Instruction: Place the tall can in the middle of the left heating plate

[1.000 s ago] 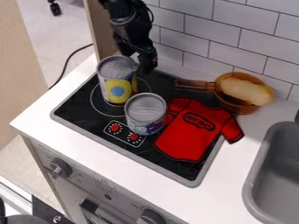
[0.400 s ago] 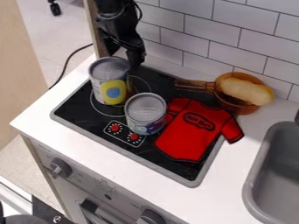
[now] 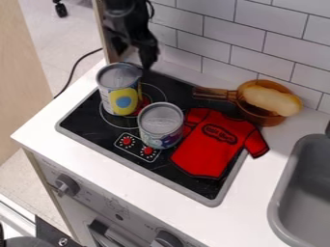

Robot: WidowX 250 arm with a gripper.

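Landmark for these notes: the left heating plate, a ringed round with a red patch, on the black cooktop with a grey rim.

The tall silver-and-yellow metal can with a blue spot stands upright on the plate. Its base looks off the plate's middle, away from the sink side; the red patch shows on the sink side of it. My black two-finger tool is at the plate's wall side, behind the can, fingers apart with a gap between them and nothing clamped.

A shorter pale can with a silver top stands at the plate's front, sink-side edge, overlapping the outer ring in my view, just beside the tall one.

Step in hand, my reading: placement nearly done, centring in question. Next move calls for a judgement of the base against the rings, then perhaps a small, low nudge toward the red patch. Force should be light: a high push could tip the tall can, and too long a push could knock the shorter one. If the centring is judged good enough, lift clear toward the wall.
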